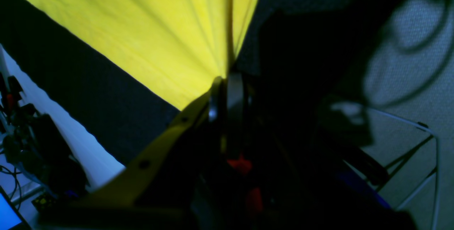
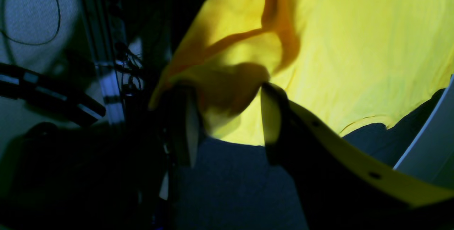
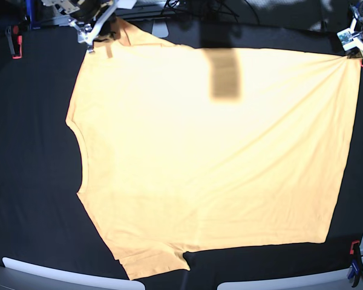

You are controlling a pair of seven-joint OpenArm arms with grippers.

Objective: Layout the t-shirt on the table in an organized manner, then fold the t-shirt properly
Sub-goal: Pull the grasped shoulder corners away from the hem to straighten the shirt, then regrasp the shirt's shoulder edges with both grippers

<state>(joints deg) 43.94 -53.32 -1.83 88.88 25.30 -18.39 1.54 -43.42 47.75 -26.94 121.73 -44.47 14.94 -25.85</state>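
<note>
- Right gripper [image 2: 227,116] at far left corner of base view, fingers spread apart; shirt sleeve fabric bunched in the gap between them, contact with either finger not clear from wrist view.
- Right gripper [image 3: 100,27] sat over the far sleeve, at the table's back edge.
- T-shirt [image 3: 212,163] lay spread flat across the table [image 3: 30,181], neckline toward the left, hem toward the right, mostly smooth.
- Near sleeve flat at bottom left of base view; far sleeve rumpled and folded under the right gripper.
- Dark rectangular shadow fell on the upper middle of the shirt.
- Diagonal tension wrinkles fanned across the cloth from the far right hem corner.
- Left gripper [image 3: 354,51] at far right corner of base view, fingers pressed together, pinching the hem corner of the t-shirt [image 1: 149,34].
- In left wrist view, left gripper [image 1: 227,81] clamped the fabric, pleats radiating away from the pinch point, corner pulled taut.
- Red-and-black clamps [image 3: 353,249] seen at table edges, one at near right, one [image 3: 15,42] at far left.
- Black table cloth [image 2: 230,187] visible beneath the right gripper, shirt edge draped just above it.
</note>
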